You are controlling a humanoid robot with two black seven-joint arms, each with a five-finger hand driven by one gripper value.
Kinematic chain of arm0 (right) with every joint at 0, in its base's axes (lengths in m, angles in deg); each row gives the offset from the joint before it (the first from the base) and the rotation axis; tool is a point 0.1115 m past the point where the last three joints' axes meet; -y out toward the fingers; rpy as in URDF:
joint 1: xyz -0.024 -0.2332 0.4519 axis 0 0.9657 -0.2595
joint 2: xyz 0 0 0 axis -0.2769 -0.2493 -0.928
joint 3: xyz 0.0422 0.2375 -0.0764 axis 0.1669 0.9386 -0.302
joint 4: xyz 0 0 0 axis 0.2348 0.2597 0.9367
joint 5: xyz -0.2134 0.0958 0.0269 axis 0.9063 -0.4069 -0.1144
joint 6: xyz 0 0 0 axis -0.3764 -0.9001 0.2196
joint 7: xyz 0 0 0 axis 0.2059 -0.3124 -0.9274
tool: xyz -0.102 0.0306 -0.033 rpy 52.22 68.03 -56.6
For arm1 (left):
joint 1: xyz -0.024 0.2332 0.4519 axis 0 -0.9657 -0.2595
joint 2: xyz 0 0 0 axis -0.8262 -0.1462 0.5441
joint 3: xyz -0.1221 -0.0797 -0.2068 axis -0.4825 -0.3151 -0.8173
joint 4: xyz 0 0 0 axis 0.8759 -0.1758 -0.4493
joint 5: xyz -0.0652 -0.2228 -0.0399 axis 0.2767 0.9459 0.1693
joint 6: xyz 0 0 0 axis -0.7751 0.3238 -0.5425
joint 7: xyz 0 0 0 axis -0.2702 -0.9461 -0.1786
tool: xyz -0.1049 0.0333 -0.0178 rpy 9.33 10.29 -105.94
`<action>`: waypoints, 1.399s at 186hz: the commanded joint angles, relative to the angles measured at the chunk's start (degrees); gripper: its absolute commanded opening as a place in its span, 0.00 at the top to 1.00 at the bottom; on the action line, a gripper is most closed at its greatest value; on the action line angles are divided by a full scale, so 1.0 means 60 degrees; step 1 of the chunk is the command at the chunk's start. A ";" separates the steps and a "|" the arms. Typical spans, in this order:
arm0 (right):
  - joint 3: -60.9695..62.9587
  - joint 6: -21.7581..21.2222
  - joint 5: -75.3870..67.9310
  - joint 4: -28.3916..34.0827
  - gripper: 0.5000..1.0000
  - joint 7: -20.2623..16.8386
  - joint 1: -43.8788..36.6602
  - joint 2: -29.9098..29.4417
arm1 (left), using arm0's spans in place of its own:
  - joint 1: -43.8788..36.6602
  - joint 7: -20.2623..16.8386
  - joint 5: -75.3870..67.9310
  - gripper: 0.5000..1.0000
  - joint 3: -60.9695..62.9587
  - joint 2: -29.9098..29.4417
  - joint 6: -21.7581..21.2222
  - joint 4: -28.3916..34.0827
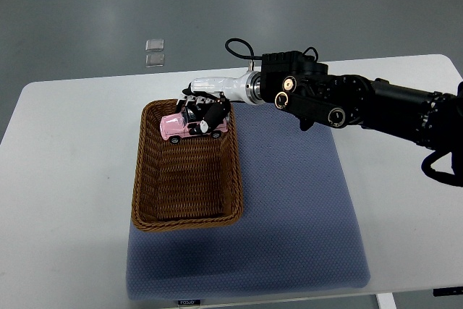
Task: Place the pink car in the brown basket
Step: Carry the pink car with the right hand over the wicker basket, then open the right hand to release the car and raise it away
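One arm does the work: the right arm (376, 103) reaches in from the picture's right edge, black and jointed, crossing above the table to the far end of the brown basket (152, 200). At its end the right hand (206, 110), white at the wrist with dark fingers (214, 117), sits over the basket's far rim, its fingers curled down around the pink car (176, 127), so the toy is in its grip. The pink car lies just inside the basket at the far end, near the right-hand wall, its body showing to the left of the fingers and its small dark wheels along the near side; whether it touches the woven floor or hangs just above it cannot be told. The basket is oblong, woven, and rests on the left part of a blue-grey mat (304, 208), its left wall overhanging the mat onto the white table (65, 179). A black cable loops up behind the wrist. Beyond the table's far edge two small clear squares (155, 51) lie on the grey floor, well apart from the basket
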 commanded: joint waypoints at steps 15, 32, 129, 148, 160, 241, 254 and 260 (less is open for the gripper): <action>-0.0009 0.0006 0.0126 -0.0036 1.00 0.0022 0.0329 0.0000 | 0.0000 0.0000 0.0000 0.00 0.0011 0.0000 0.0000 0.0000; 0.0006 0.0006 0.0126 -0.0051 0.84 0.0037 0.0388 0.0000 | 0.0000 0.0000 0.0000 0.00 -0.0004 0.0000 0.0000 0.0000; 0.1207 0.0021 -0.0020 -0.0110 0.20 0.0080 0.0505 0.0000 | 0.0000 0.0000 0.0000 0.00 -0.0004 0.0000 0.0000 0.0029; 0.2553 0.0006 -0.0181 -0.0110 0.20 0.0080 0.0563 0.0000 | 0.0000 0.0000 0.0000 0.00 0.0011 0.0000 0.0000 0.0044; 0.3287 -0.0009 -0.0372 -0.0080 0.21 0.0095 0.0651 0.0000 | 0.0000 0.0000 0.0000 0.00 0.0011 0.0000 0.0000 0.0059; 1.0845 -0.0272 -0.4180 0.0125 0.19 0.0461 0.4987 0.0923 | 0.0000 0.0000 0.0000 0.00 0.0055 0.0000 0.0000 0.0000; 1.1256 -0.0595 -0.4620 0.0125 0.18 0.0461 0.5471 0.0923 | 0.0000 0.0000 0.0000 0.00 0.0069 0.0000 0.0000 0.0000; 1.1402 -0.0800 -0.4840 0.0125 0.17 0.0461 0.5661 0.0923 | 0.0000 0.0015 0.0000 0.00 0.0069 0.0000 -0.0015 0.0000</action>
